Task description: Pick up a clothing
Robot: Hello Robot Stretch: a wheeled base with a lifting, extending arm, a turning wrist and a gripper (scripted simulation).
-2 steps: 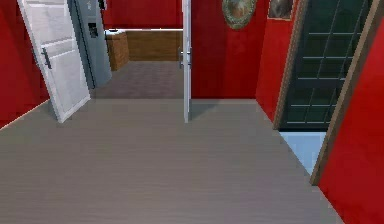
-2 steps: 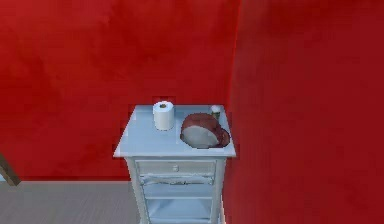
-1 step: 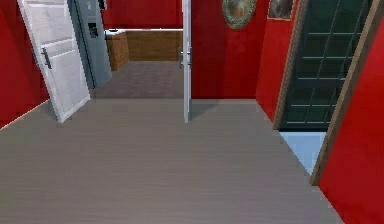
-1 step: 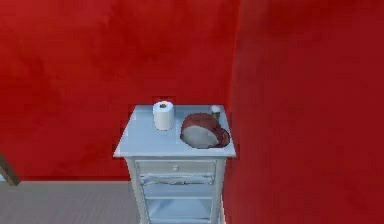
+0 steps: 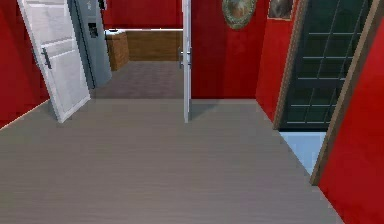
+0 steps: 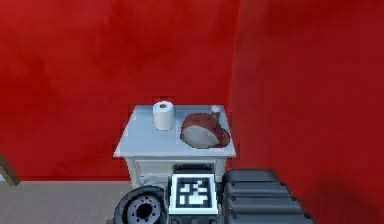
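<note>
A small white side table point(image 6: 176, 152) stands against the red wall in the arm side view. On its top lies a red-brown rumpled thing with a pale edge point(image 6: 203, 128), which may be cloth, with a white paper roll point(image 6: 163, 114) to its left. At the bottom edge a white square with black marks point(image 6: 195, 193) stands in front of the table. Left of it is the gripper's dark round body point(image 6: 140, 208). Its far end cannot be made out, so I cannot tell whether it holds anything.
The forward view has grey plank floor point(image 5: 160, 160) between red walls. A white door point(image 5: 55, 55) stands ajar at the left and a white door edge point(image 5: 186, 60) at the middle, with a wooden counter point(image 5: 150, 42) beyond. A dark paned door point(image 5: 322, 60) is at the right.
</note>
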